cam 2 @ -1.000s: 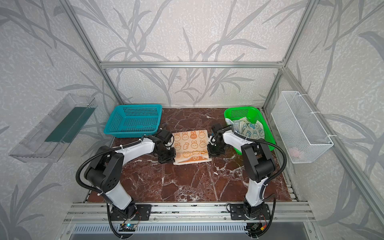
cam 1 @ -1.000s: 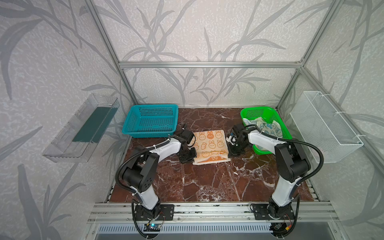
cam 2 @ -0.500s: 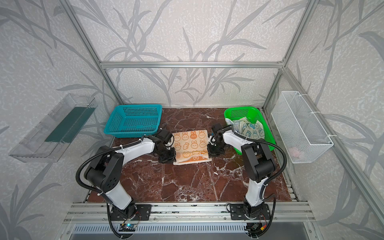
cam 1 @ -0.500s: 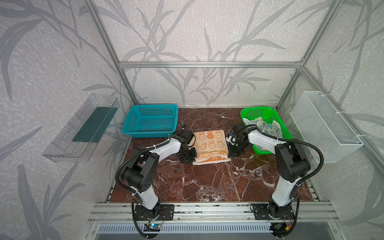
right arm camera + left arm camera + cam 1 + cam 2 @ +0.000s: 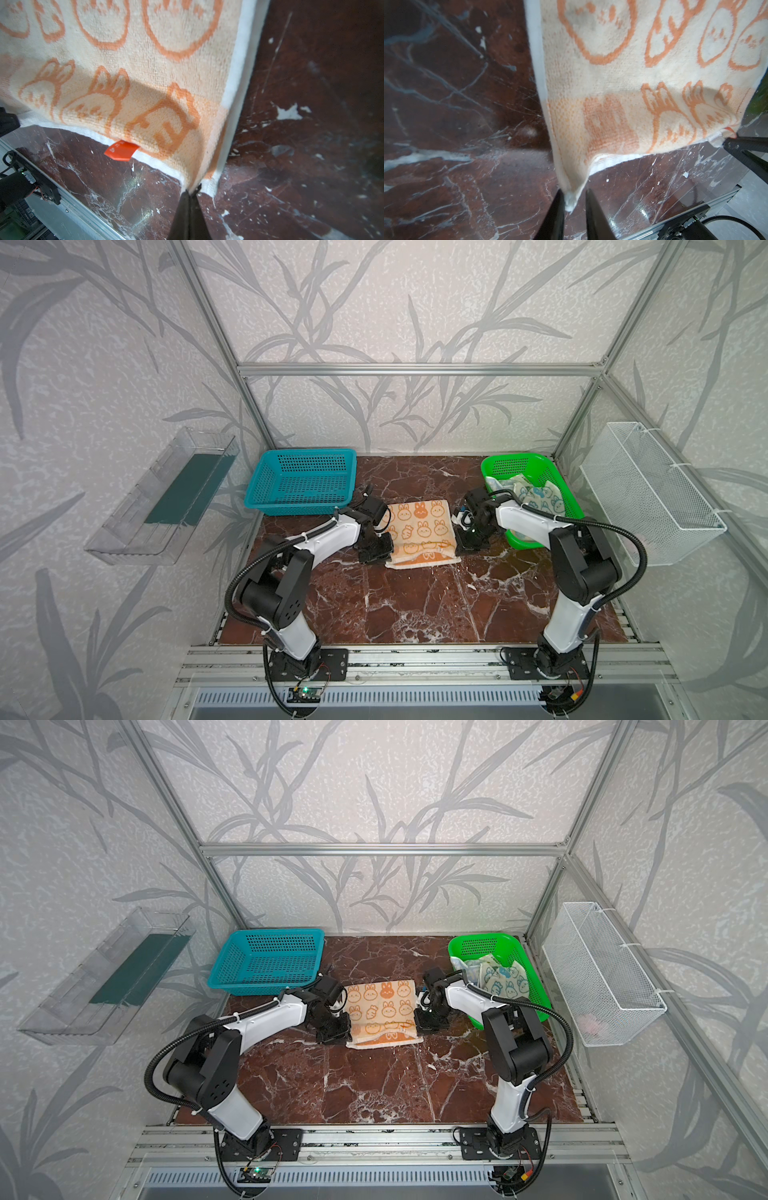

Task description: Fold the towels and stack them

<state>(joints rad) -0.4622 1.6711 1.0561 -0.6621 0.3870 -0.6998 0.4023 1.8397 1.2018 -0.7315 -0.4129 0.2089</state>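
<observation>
Left gripper point(image 5: 574, 191) has just eased its jaws slightly apart; the near corner of the peach-orange bunny-print terry towel point(image 5: 419, 526) sits loose between them. Right gripper point(image 5: 192, 188) stays pinched shut on the other near corner. The towel lies on the brown marble tabletop point(image 5: 415, 605), still being adjusted at its near corners. Beyond, cream-and-blue towels point(image 5: 540, 495) wait in the green plastic basket point(image 5: 552, 466).

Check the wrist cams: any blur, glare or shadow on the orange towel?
Left wrist view: orange towel weave sharp, left fingers soft up close, glare on the table. Right wrist view: shadow band crosses the towel, glare patch on the table. Both top views: even light, sharp.
</observation>
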